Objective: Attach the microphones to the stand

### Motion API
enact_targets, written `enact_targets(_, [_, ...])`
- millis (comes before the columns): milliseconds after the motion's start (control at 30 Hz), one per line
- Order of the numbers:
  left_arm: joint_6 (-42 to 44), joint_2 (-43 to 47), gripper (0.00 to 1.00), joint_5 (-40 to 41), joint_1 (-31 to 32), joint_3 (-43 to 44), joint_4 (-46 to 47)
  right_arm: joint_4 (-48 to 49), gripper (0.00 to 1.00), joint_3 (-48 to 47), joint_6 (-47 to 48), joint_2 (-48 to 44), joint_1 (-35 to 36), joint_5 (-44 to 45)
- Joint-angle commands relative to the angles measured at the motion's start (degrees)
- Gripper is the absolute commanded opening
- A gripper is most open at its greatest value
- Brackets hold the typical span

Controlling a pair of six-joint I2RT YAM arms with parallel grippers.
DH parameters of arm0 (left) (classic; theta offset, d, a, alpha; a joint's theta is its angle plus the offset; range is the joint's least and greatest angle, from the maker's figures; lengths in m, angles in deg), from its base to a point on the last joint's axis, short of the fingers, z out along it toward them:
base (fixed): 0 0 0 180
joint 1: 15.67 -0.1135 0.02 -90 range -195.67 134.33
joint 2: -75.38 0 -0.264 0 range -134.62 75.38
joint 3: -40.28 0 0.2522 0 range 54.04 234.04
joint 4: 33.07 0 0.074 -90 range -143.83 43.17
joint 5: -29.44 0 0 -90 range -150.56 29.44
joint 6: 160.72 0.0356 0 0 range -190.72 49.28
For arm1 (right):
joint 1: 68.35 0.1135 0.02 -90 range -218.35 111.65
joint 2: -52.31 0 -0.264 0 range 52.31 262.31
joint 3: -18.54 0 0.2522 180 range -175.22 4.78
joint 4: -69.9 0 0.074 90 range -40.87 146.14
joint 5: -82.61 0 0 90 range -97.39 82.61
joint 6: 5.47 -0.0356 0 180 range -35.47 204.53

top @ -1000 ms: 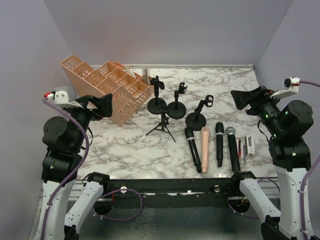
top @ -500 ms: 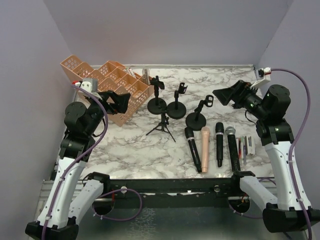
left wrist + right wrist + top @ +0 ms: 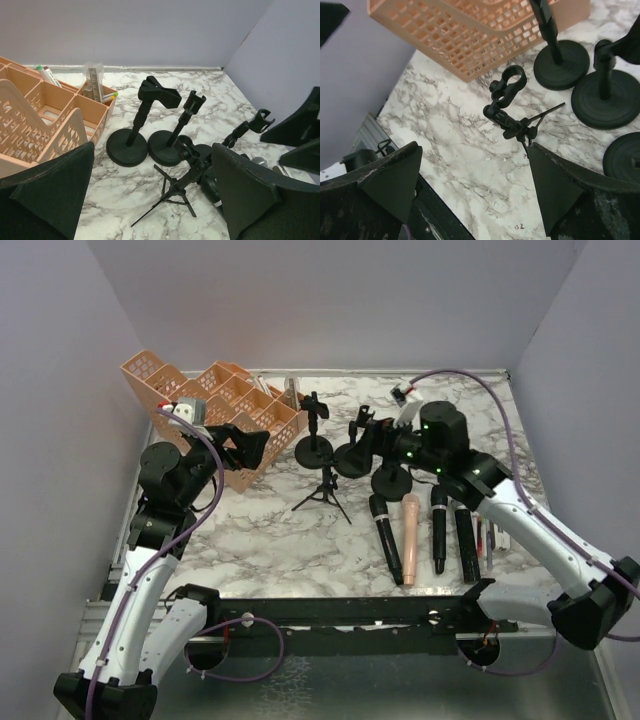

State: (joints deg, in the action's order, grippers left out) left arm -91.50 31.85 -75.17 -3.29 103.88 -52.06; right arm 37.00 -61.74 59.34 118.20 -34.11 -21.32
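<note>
Right hand (image 3: 473, 146): fingers spread wide, nothing between them. It hangs above the tripod stand (image 3: 322, 492), a little to the far right of it, over the round-base stands (image 3: 352, 460). The wrist view looks at a slant on the tripod stand's double-ring clip.

Left hand (image 3: 153, 147): also spread and empty. It sits left of the tripod stand, just beside the orange basket (image 3: 215, 405).

Microphones (image 3: 438, 530): four, all lying flat on the bench (image 3: 270, 540), none in a clip. They lie right of the tripod stand and nearer the arm bases, side by side. Long axes run near-to-far, with heads toward the round-base stands.

Order going away from the tripod stand: black (image 3: 386, 538), pink microphone (image 3: 410, 535), black, silver-headed microphone (image 3: 467, 545). Thin pens (image 3: 490, 535) lie beyond the last.

Key relation: the microphones lie back toward the bases from the right hand, partly under its forearm. The right arm is clearly the nearer; the left hand is well apart from them, with the tripod stand in between. My read is that a pick means drawing the right hand back and turning the fingers across a shaft.

Hard to see: from above, the right arm covers the silver head and the top of the neighbouring black microphone. The right wrist view shows no microphones. The left wrist view cuts them off behind its own finger. Which stand is meant first, cannot tell.
</note>
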Motion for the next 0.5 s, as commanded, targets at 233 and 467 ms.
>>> enact_targets(233, [-9.07,-2.19,0.99,-7.55,-0.34,-6.11,12.48,4.27,0.87,-1.24,1.94,14.78,7.16,6.23])
enact_targets(467, [-11.35,-2.48,0.99,-9.40,-0.25,-8.79,16.57,13.87,0.72,6.94,3.74,16.82,7.16,3.22])
